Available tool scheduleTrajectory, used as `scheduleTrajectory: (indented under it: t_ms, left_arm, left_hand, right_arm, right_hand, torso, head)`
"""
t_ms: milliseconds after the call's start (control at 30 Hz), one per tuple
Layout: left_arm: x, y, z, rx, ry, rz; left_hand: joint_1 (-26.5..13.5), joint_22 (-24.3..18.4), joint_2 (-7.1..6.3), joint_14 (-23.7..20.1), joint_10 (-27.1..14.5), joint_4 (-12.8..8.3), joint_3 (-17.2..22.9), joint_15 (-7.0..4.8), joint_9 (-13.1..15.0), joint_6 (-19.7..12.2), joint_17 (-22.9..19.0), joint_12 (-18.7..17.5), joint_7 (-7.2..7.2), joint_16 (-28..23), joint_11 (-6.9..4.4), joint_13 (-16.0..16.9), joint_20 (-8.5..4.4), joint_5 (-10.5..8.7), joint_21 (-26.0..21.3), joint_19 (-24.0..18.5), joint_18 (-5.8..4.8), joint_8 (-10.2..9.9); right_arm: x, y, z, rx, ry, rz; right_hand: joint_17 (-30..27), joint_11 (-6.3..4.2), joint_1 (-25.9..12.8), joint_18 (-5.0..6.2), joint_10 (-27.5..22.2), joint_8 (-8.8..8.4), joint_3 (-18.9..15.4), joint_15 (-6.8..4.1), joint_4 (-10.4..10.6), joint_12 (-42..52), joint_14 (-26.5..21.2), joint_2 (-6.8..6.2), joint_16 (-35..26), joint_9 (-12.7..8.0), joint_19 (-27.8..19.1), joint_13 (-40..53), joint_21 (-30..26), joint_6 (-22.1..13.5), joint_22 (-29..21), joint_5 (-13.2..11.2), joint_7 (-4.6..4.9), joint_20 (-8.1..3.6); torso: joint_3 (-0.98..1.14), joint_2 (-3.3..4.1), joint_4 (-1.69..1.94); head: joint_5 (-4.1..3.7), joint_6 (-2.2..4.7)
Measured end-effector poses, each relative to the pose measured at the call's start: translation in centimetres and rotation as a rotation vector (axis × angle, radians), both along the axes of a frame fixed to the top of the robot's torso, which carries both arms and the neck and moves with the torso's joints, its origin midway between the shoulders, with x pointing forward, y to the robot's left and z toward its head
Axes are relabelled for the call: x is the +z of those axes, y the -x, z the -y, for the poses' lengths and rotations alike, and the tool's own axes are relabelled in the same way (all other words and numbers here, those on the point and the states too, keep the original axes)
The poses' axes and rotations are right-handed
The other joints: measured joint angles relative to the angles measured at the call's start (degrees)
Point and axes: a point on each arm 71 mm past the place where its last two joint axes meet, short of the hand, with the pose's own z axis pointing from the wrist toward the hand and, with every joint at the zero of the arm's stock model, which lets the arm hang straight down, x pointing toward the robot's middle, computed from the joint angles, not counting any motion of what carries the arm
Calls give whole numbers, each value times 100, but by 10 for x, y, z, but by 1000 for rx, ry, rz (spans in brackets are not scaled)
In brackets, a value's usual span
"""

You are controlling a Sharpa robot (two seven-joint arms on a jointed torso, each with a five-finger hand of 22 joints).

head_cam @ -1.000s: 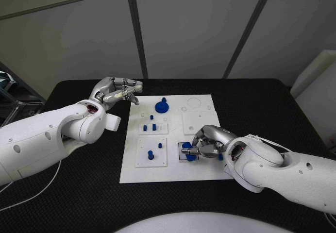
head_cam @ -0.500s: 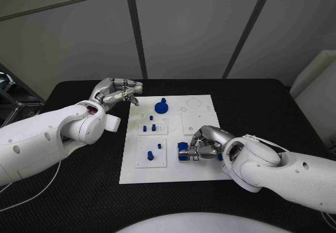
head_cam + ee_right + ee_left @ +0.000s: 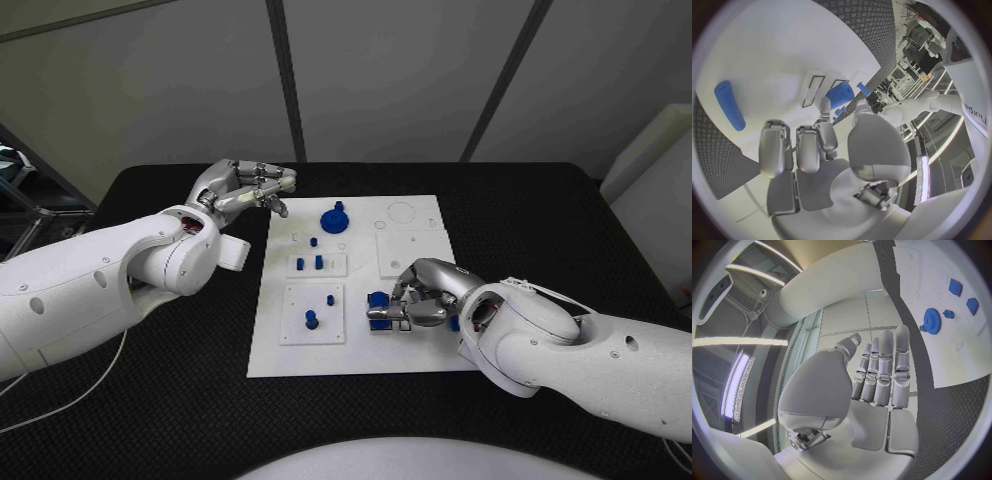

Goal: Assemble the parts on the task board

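Note:
The white task board (image 3: 351, 345) lies in the middle of the black table. My right hand (image 3: 420, 299) hovers over its near right part and pinches a blue block (image 3: 378, 300) between thumb and fingers; the right wrist view has this block (image 3: 840, 94) just past the fingertips (image 3: 825, 105). A blue rod (image 3: 729, 105) lies loose on the board beside that hand. My left hand (image 3: 245, 188) hovers off the board's far left corner with straight fingers (image 3: 886, 365) and holds nothing. A blue gear (image 3: 335, 220) stands at the far end, and small blue pegs (image 3: 309, 319) stand in the left-hand plates.
Black table (image 3: 173, 380) surrounds the board on all sides. From the left wrist I see the blue gear (image 3: 931, 319), a small gear (image 3: 948, 314) and two blue blocks (image 3: 955, 287) on the board (image 3: 942, 355). Grey wall panels stand behind the table.
My right hand has shifted slightly to the left with the blue block. The left hand has stayed in place.

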Motion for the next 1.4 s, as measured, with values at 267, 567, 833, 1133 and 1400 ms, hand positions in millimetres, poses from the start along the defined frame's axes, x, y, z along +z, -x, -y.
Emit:
scheduleTrajectory:
  t_ms: [267,567,833,1133,1400]
  left_arm:
    - [0,0,-1,1,-1,-1]
    - [0,0,-1,1,-1,-1]
    - [0,0,-1,0,-1,-1]
    - [0,0,-1,0,-1,-2]
    - [0,0,-3,2,-2,-2]
  left_hand:
    - [0,0,0,0,0,0,0,0,0,0,0,0,0,0,0,0,0,0,0,0,0,0]
    - [0,1,0,-12,0,0,0,12,0,0,1,0,0,0,0,1,0,0,0,0,0,0]
    - [0,1,0,-21,0,0,0,21,0,0,1,0,0,0,0,1,0,0,0,0,0,0]
    - [0,1,0,-21,0,0,0,21,0,0,1,0,-1,0,0,1,0,0,0,0,1,0]
    - [0,2,0,-21,0,0,0,21,0,0,2,0,-1,0,0,1,0,0,0,0,1,0]
  right_arm:
    - [1,1,2,16,6,11]
    - [2,1,2,29,27,31]
    - [3,1,4,34,40,51]
    - [10,6,28,-9,22,81]
    - [15,10,73,-82,57,83]
  right_hand:
    - [0,-15,1011,1,50,34,164,-20,-220,29,21,279,0,70,0,96,0,0,0,255,0,0]
    - [0,-14,1510,1,89,69,254,-41,-452,52,-1,421,0,109,-22,155,0,21,-1,233,-21,-22]
    - [0,-14,1549,1,89,69,230,-41,-476,52,-1,414,0,109,-22,155,0,21,4,232,-21,-22]
    - [0,51,1470,2,25,-88,110,-40,-320,-134,-1,491,-53,43,-22,-25,-32,-156,-9,497,51,-22]
    - [0,101,1516,1,-26,-403,62,3,-273,-217,0,537,-76,-107,-8,-97,-62,-218,-55,670,112,-6]
  torso:
    - [1,0,0]
    - [2,-4,1]
    - [2,-4,1]
    - [9,-3,-1]
    - [5,-7,-14]
  head:
    - [13,-24]
    - [14,-38]
    - [3,-40]
    - [-18,-36]
    - [-75,-36]
